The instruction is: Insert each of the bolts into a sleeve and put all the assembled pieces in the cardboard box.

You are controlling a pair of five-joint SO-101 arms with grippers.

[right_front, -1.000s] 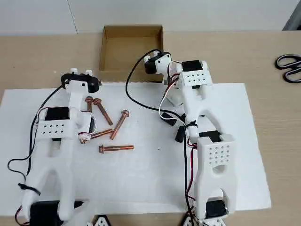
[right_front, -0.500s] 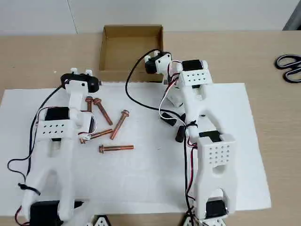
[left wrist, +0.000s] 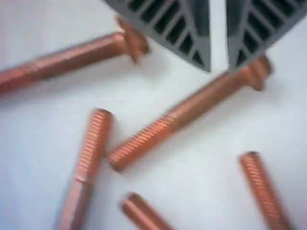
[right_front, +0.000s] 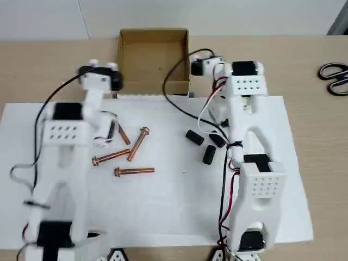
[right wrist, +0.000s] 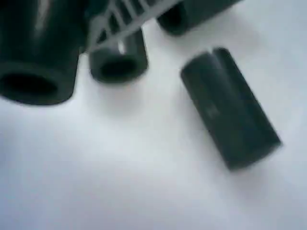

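Observation:
Several copper bolts lie on the white paper; one bolt (right_front: pixel 138 143) is slanted and another bolt (right_front: pixel 134 171) lies flat. My left gripper (left wrist: pixel 218 69) hangs above them, open by a narrow gap and empty, just over the head of a long bolt (left wrist: pixel 192 112). Black sleeves (right_front: pixel 194 137) lie by my right arm (right_front: pixel 247 109). A large sleeve (right wrist: pixel 38 52) sits close beside my right gripper's ribbed finger (right wrist: pixel 122 21), apparently held. More sleeves (right wrist: pixel 230 120) lie below on the paper. The cardboard box (right_front: pixel 154 57) is empty.
Scissors (right_front: pixel 334 76) lie on the wooden table at the far right. The white paper sheet (right_front: pixel 163 212) covers the work area, bare toward the front. Black cables (right_front: pixel 174 103) run from the right arm across the paper near the box.
Both arms have risen and swung back toward the box end. The right arm no longer covers the sleeves on the paper. The left arm now hides some bolts.

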